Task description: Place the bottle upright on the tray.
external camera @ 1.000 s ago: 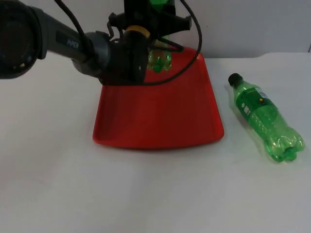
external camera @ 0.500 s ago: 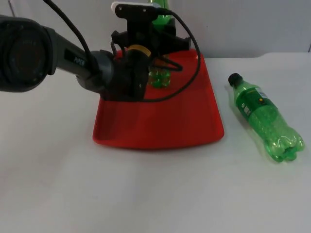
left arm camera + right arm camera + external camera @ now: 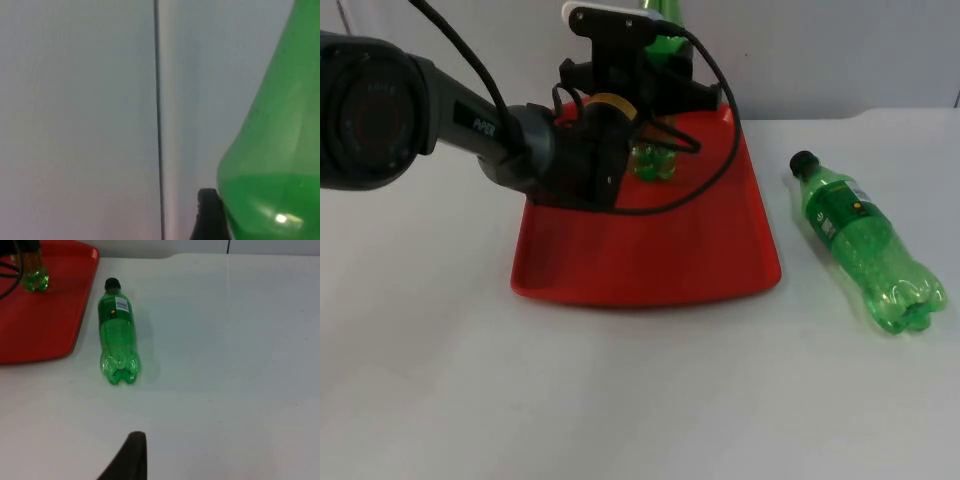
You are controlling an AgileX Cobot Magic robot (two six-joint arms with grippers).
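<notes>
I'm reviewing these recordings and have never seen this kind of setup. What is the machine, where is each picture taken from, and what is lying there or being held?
This is a robot with two black arms at a white table. Each arm ends in a two-finger claw.

The top view looks down onto the table from a fixed camera. The other two pictures come from cameras on the arms' wrists, looking along each claw.

A red tray lies on the table. The left arm reaches over its far end, and the left claw holds a green bottle upright, with its base on or just above the tray. The left wrist view shows that bottle close up against the grey wall.

A second bottle, green with a black cap, lies on its side on the table, to the right of the tray. The right wrist view looks at it; the right arm waits.
</notes>
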